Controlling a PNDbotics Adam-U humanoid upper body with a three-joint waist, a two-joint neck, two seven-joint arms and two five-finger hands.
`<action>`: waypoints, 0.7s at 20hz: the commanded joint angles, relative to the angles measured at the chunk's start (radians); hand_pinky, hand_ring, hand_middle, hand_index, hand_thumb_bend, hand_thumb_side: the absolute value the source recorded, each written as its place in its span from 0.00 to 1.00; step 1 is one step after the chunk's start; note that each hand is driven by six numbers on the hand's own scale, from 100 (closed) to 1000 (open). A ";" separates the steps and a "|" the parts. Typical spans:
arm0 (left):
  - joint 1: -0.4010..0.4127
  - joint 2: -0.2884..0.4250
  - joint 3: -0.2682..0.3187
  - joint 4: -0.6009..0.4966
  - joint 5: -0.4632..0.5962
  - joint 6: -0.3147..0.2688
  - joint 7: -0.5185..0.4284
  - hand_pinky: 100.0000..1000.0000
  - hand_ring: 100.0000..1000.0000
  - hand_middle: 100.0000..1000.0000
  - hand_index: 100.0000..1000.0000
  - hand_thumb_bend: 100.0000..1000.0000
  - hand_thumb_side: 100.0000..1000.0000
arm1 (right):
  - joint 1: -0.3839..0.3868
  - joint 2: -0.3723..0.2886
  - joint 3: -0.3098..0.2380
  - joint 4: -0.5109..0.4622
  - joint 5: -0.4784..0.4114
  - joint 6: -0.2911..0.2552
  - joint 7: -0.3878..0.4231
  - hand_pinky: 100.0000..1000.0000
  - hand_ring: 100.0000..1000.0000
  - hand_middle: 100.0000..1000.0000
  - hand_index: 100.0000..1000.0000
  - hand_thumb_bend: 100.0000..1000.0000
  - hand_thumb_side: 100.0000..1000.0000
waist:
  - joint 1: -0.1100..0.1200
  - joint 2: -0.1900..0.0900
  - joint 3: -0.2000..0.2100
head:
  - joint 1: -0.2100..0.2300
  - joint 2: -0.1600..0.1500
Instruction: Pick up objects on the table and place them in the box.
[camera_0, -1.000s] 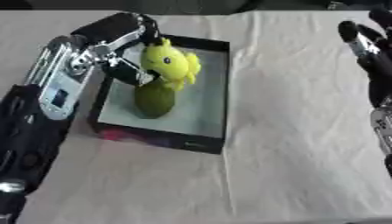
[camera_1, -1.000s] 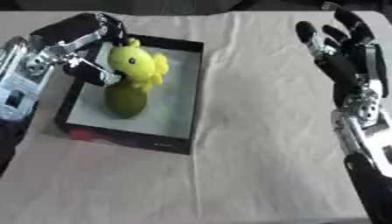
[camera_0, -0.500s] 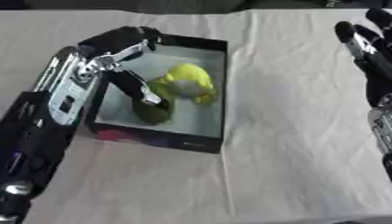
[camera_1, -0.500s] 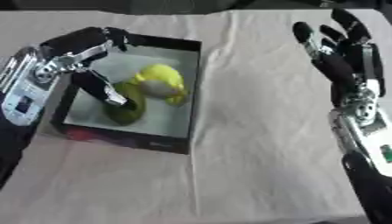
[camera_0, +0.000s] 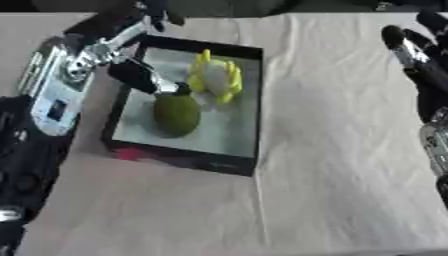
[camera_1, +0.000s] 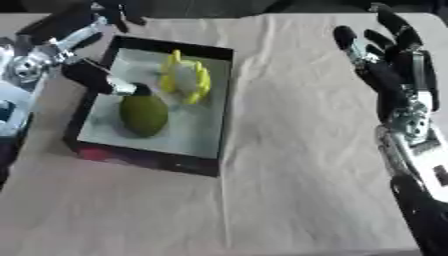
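Yellow and white, a soft toy (camera_0: 215, 76) is lying inside the box (camera_0: 248, 107), toward the far side of the box floor. Just nearer than the toy, and touching or almost touching it, a green fruit (camera_0: 176, 115) shaped like an avocado is lying in the middle of the box's pale floor. The box is black-walled and shallow, with a pink patch showing on its near left corner, and it is sitting on the tabletop (camera_0: 350, 165), which is covered by a creased beige cloth.

The left hand (camera_0: 131, 75) is reaching in over the box's left wall, with one dark finger stretching down toward the top of the green fruit, its tip at or just beside the fruit's stem end. Its fingers are looking fairly straight and are holding nothing; other fingers are lifting up past the box's far left corner. The silver and black left arm (camera_0: 52, 90) is running along the box's left side.

The right hand (camera_1: 385, 55) is hovering well to the right of the box, near the far right of the tabletop, fingers spread straight and pointing away, with nothing in it.
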 joint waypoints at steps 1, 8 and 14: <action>0.018 0.110 0.066 -0.129 0.106 0.068 0.061 0.84 0.67 0.74 0.84 0.61 0.39 | 0.000 -0.031 -0.016 -0.020 0.003 -0.004 -0.007 0.93 0.85 0.89 0.84 0.69 0.26 | 0.001 -0.026 0.007 | -0.016 -0.001; 0.192 0.281 0.227 -0.248 0.298 0.189 0.214 0.83 0.64 0.72 0.81 0.53 0.35 | 0.007 -0.035 -0.027 -0.026 0.006 -0.007 -0.018 0.93 0.85 0.89 0.84 0.69 0.26 | -0.003 -0.025 0.019 | -0.035 -0.001; 0.335 0.364 0.342 -0.250 0.435 0.212 0.403 0.81 0.61 0.71 0.79 0.53 0.33 | 0.006 -0.037 -0.033 -0.038 0.006 -0.010 -0.026 0.92 0.85 0.89 0.84 0.69 0.27 | -0.012 -0.019 0.019 | -0.039 -0.001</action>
